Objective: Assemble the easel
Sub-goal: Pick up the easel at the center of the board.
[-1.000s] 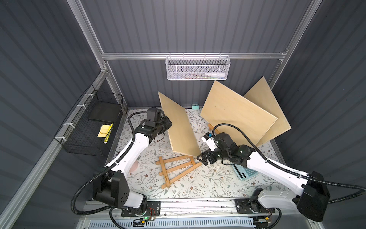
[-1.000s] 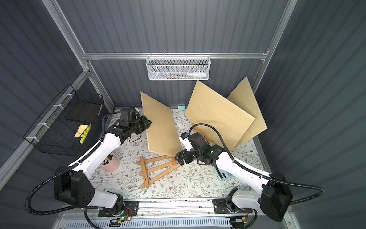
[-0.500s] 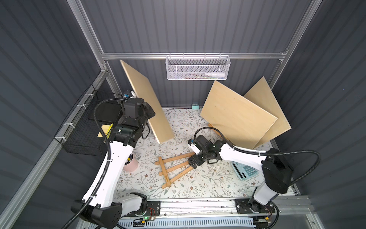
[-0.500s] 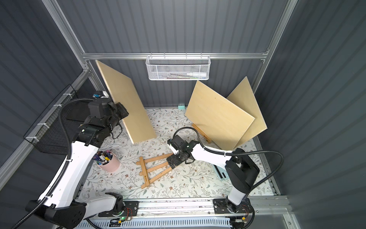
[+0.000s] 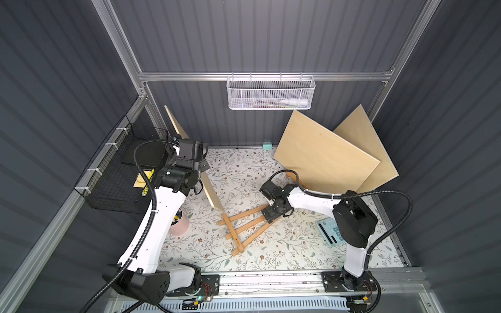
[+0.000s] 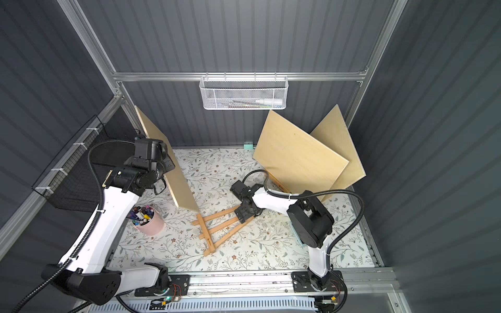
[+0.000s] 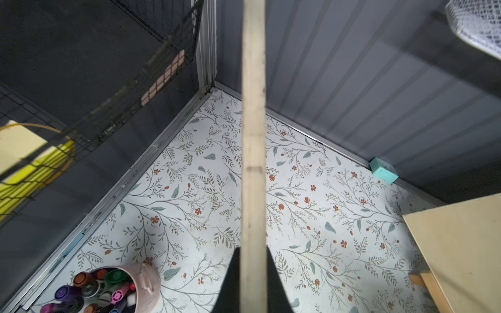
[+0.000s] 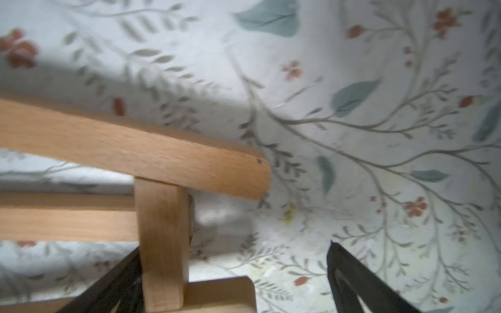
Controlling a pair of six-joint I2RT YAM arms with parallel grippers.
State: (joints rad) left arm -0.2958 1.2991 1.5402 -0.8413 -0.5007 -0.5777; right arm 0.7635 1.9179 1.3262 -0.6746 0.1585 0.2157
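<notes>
left wrist: your left gripper [image 7: 252, 250] is clamped tight on a wooden board [image 7: 253, 108] | right wrist: your right gripper [image 8: 233, 257] has its jaws spread wide, holding nothing, low over the easel [image 8: 135, 151] at its narrow end | both top views: easel lies flat mid floral mat [image 5: 244, 168], board's low corner just beside it

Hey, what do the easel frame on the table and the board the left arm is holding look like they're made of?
Easel frame: solid wood, perhaps a hardwood. It is warm tan with fine visible grain, matte and unpainted.
Board: a thin pale wood panel, likely plywood or similar sheet. It has a smooth, bare-looking face and a raw light edge in the left wrist view.
</notes>
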